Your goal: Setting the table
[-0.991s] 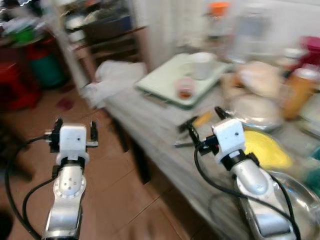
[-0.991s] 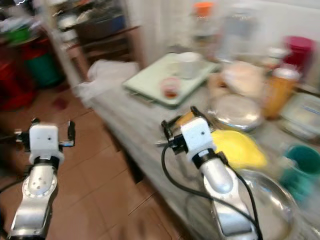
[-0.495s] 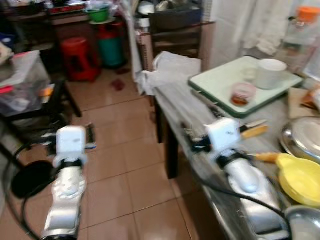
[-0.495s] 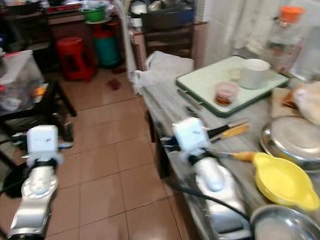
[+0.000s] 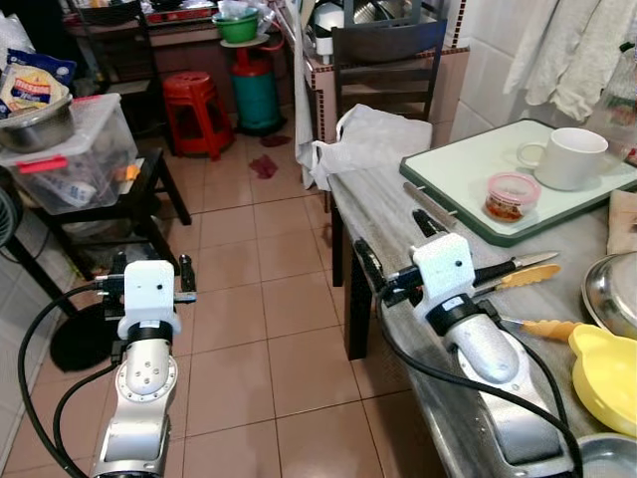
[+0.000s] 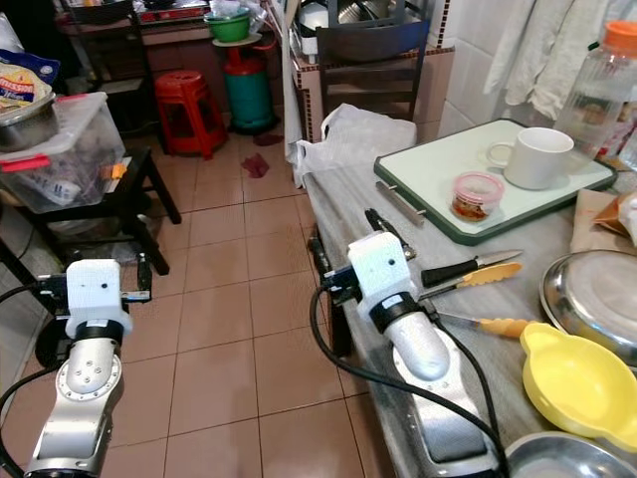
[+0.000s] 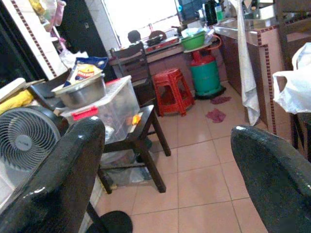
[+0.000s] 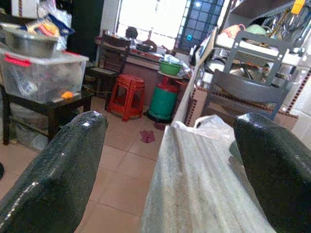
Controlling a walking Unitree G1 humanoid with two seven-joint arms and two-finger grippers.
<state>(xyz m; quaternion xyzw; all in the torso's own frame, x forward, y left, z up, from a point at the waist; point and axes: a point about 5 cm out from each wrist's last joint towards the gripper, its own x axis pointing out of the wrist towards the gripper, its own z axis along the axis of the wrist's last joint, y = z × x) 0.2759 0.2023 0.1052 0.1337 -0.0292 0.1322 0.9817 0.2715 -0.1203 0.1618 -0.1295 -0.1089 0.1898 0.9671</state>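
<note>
I am holding my right tool (image 5: 390, 261) over the near edge of the grey stone bench (image 5: 378, 214), its two black fingers spread apart and gripping nothing. My left tool (image 5: 149, 274) is hanging over the brown tiled floor (image 5: 269, 299), well apart from the bench, fingers likewise spread and empty.

Just beside my right wrist, a black-handled knife (image 6: 468, 267) and a yellow-handled knife (image 6: 476, 276) are lying side by side on the bench. Another yellow-handled utensil (image 6: 493, 325) is lying near my forearm, next to a yellow plastic bowl (image 6: 582, 383) and a steel lidded dish (image 6: 597, 299). Further out, a pale green tray (image 6: 448, 174) is carrying a white ceramic mug (image 6: 537, 159) and a small pink-lidded jar (image 6: 476, 194).

Risks, in my judgement:
- My right forearm is resting close to the knives; swinging it could sweep them off the bench edge.
- The black-handled knife's blade is pointing away from me, so a grasp from this side should take its handle.
- The tray is overhanging nothing visible, but a careless reach could tip the mug.
</note>
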